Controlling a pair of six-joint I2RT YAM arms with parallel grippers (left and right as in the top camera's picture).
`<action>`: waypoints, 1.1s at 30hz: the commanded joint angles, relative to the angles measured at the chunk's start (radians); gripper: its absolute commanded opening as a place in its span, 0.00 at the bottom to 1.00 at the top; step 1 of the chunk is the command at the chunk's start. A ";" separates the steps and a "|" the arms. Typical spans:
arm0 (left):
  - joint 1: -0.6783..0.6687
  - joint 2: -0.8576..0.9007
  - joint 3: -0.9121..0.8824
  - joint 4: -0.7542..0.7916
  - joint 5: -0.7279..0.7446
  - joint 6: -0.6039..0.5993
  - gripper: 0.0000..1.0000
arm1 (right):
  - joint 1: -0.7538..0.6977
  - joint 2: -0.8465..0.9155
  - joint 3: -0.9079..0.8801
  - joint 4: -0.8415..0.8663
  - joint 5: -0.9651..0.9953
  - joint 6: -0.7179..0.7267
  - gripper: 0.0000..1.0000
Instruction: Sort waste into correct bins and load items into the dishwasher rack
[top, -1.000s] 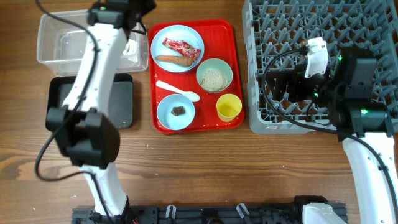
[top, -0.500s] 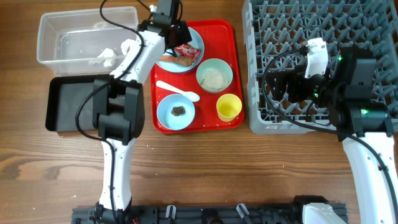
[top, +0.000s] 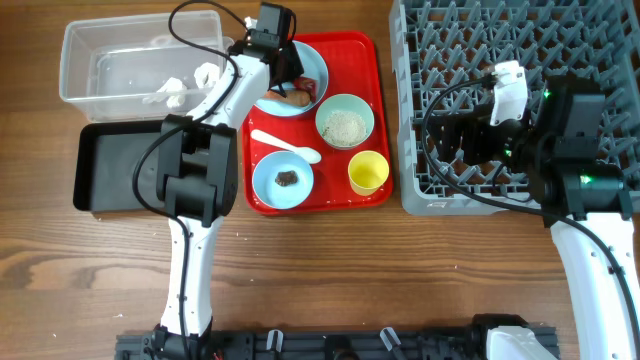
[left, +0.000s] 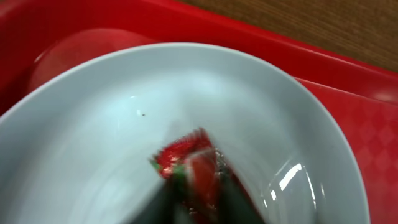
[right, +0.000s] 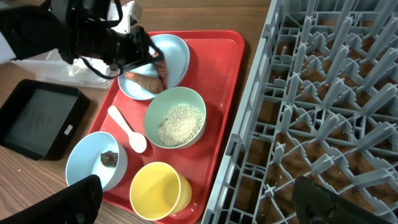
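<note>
Overhead: straight down from far up, whole table (top: 330, 260) in frame. Left wrist: nose-down, very close on the plate (left: 93, 155), wrapper (left: 193, 165) blurry at bottom edge. Right wrist: oblique from over the rack (right: 323, 93), mid-range, facing the red tray (right: 214, 46). All three views share the plate.

Red wrapper (left: 193, 165) and carrot (right: 144, 81) on the blue plate (top: 312, 62), far side; rice bowl (top: 369, 112), scrap bowl (top: 268, 170), spoon (top: 285, 147), yellow cup (top: 368, 172) nearer, tissue (top: 175, 88) in the clear tub (top: 75, 70), far left.

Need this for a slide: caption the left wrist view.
Left hand pinching the red-and-white wrapper on the pale blue plate, red tray beneath.
</note>
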 joint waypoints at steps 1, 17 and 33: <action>-0.005 0.052 -0.006 -0.010 0.012 0.006 0.04 | 0.003 0.008 0.022 0.002 -0.017 0.005 0.99; 0.019 -0.095 0.004 0.009 0.016 0.114 0.04 | 0.003 0.008 0.022 0.002 -0.017 0.005 0.99; -0.024 -0.121 0.004 0.006 -0.116 0.518 0.04 | 0.003 0.008 0.022 -0.002 -0.017 0.010 0.99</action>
